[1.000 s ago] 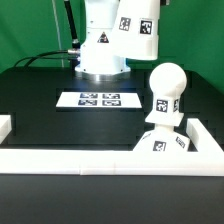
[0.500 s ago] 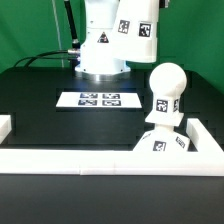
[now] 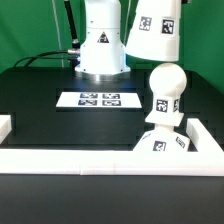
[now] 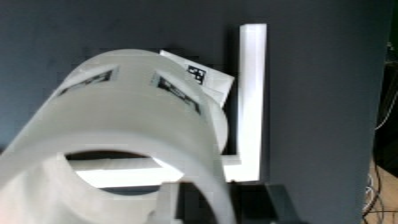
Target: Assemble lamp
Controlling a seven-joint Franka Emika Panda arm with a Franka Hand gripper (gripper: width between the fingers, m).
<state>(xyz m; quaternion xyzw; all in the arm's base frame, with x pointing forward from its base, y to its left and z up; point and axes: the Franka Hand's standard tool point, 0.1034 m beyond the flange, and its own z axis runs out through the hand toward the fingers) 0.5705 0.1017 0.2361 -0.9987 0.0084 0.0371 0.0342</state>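
The white cone-shaped lamp shade (image 3: pixel 155 30) with black square tags hangs in the air at the top of the exterior view, just above the ball-shaped bulb (image 3: pixel 166 84). The bulb stands upright on the blocky base (image 3: pixel 163 141), which sits in the corner of the border rail. In the wrist view the shade (image 4: pixel 125 130) fills the lower left of the picture, open end toward the camera. My gripper (image 4: pixel 222 206) is shut on the shade's wall, one finger inside and one outside. A tagged corner of the base (image 4: pixel 196 72) peeks out behind the shade. The gripper itself is out of the exterior view.
The marker board (image 3: pixel 99 99) lies flat mid-table, in front of the arm's white pedestal (image 3: pixel 100 50). The long white border rail (image 3: pixel 90 160) runs along the near edge and turns up at both ends; it also shows in the wrist view (image 4: pixel 251 90).
The shade has moved toward the exterior view's right and now hangs over the bulb. Bulb and base have not moved.
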